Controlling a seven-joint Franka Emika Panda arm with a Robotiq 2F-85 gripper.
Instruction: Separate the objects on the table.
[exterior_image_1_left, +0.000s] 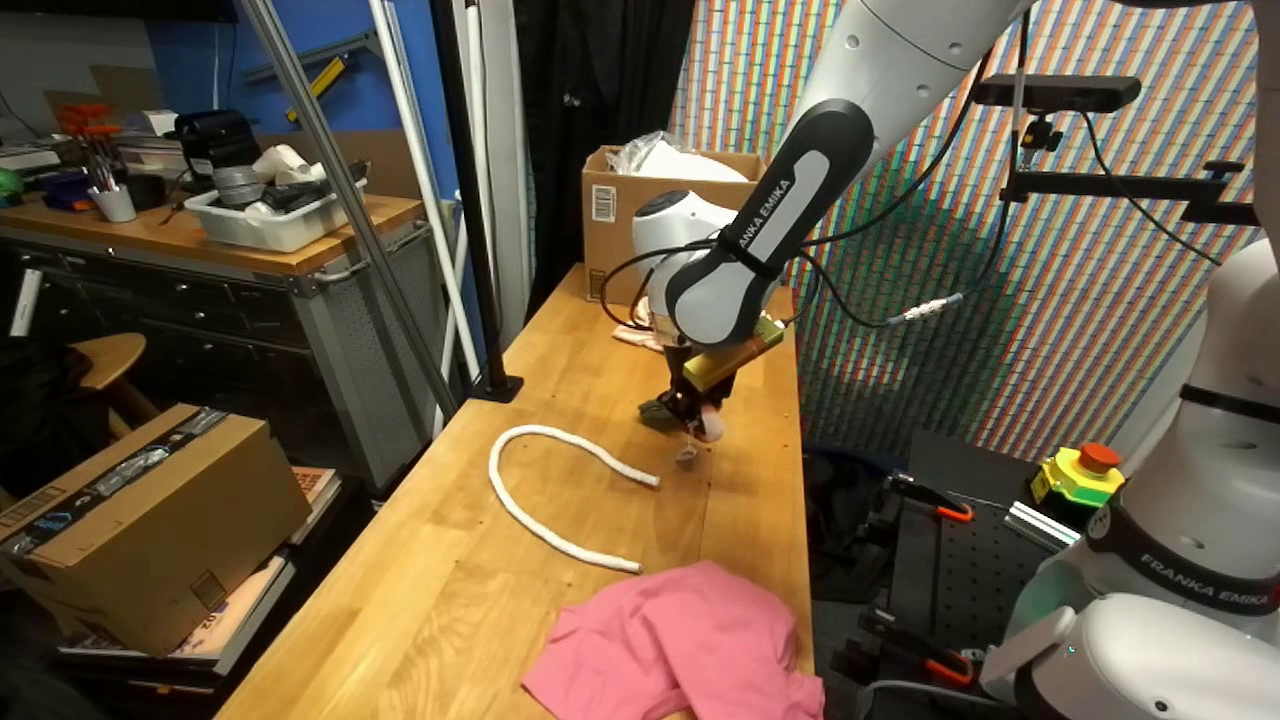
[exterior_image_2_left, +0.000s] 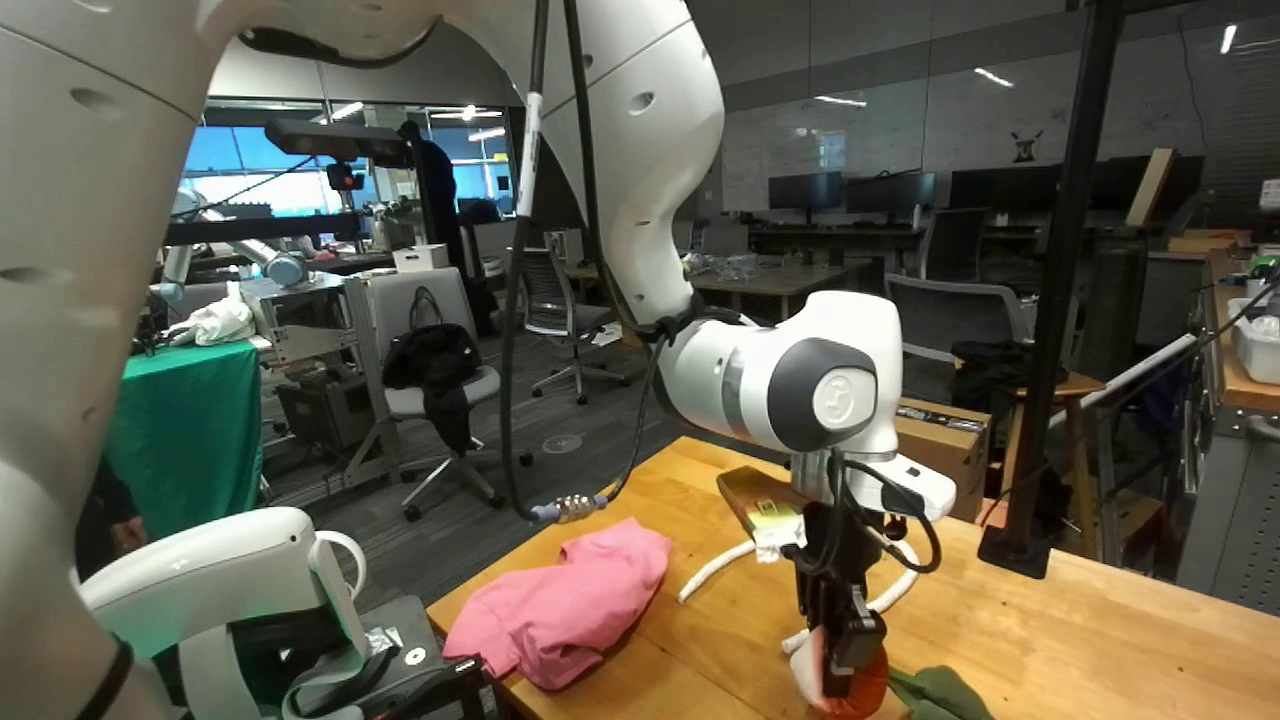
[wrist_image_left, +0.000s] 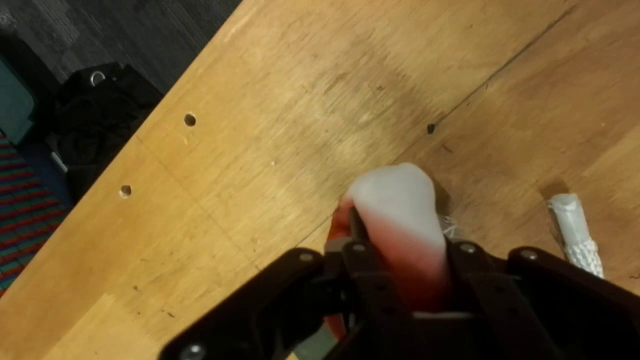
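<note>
Butcher-block table (exterior_image_1_left: 430, 610), in an exterior view: pink cloth (exterior_image_1_left: 680, 640) lay at the edge facing the robot base (exterior_image_1_left: 1200, 490), lettered "FRANKA EMIKA", with open room toward the opposite edge; white cord (exterior_image_1_left: 497, 482) curved beyond. Gripper (wrist_image_left: 405, 235) pinched a red-and-white item (wrist_image_left: 400, 200) near a green item (exterior_image_1_left: 655, 415). Farther, pale cloth (exterior_image_1_left: 637, 337) lay before a cardboard box (exterior_image_1_left: 610, 245), label (exterior_image_1_left: 604, 203) illegible.

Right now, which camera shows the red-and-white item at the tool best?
The wrist view: the red-and-white item appears largest there, its white end uncovered, though the tool hides some. Both exterior views show it smaller and only in part, at the tool's tip.
</note>
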